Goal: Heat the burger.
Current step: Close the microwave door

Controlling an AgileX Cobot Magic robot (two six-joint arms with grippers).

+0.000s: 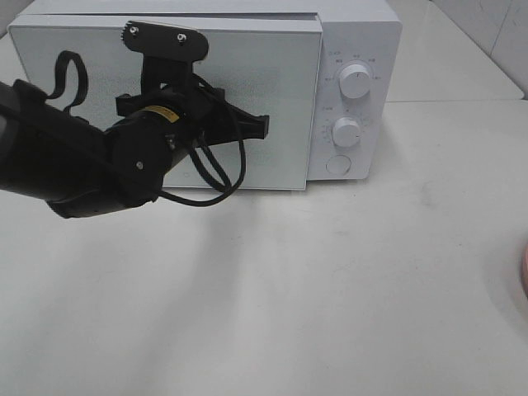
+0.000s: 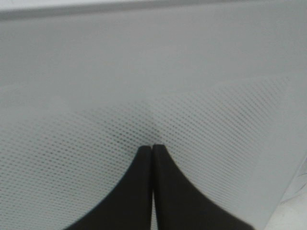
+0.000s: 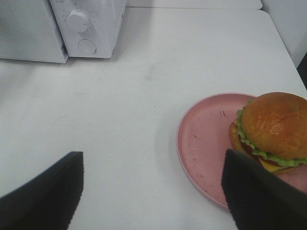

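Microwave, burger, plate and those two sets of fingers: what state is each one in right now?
Microwave: door still slightly ajar, not yet flush with the front.
Burger: out of the oven, sitting on the plate.
Pink plate: on the table, holding the burger at one side.
Left gripper: fingers shut, empty, tips close to the door; contact unclear.
Right gripper: fingers open, empty, above the table beside the plate.

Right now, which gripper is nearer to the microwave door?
Left. The left gripper, shut, is right up against the microwave door. The right gripper, open, is away over the table, beside the burger on its pink plate.
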